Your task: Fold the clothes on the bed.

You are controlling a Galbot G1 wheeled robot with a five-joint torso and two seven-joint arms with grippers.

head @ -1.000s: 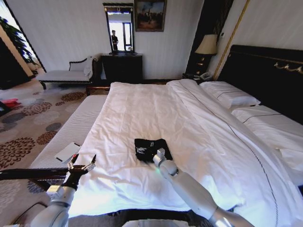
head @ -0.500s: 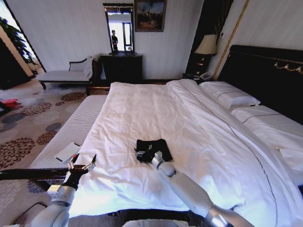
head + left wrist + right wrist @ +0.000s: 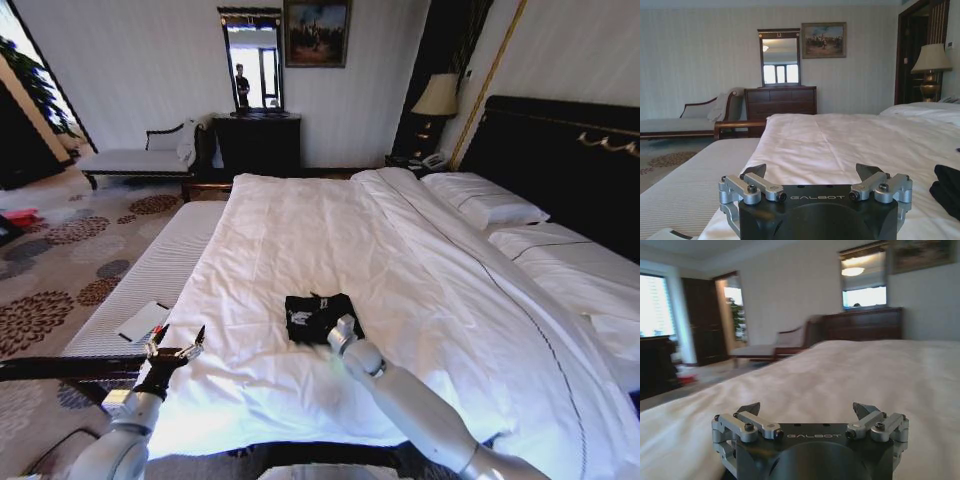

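Observation:
The clothes point(image 3: 316, 313), a black T-shirt lying as a small folded square, rest on the near middle of the bed point(image 3: 300, 225). My right gripper point(image 3: 339, 328) hovers over the shirt. In the right wrist view the right gripper point(image 3: 806, 411) is open with nothing between its fingers, just above the white duvet point(image 3: 850, 375). My left gripper point(image 3: 176, 346) is parked open at the bed's near left edge. In the left wrist view the left gripper point(image 3: 811, 172) is empty, and the black shirt point(image 3: 946, 189) lies off to one side.
A striped white bench point(image 3: 150, 275) runs along the bed's left side with a flat white item point(image 3: 142, 321) on it. Pillows point(image 3: 485, 202) and a dark headboard point(image 3: 560, 150) are far right. A dresser point(image 3: 258, 142), chaise point(image 3: 140, 157) and lamp point(image 3: 437, 96) stand beyond.
My right gripper moved a little over the shirt and rose slightly. The shirt lies about as before. The left arm has not moved.

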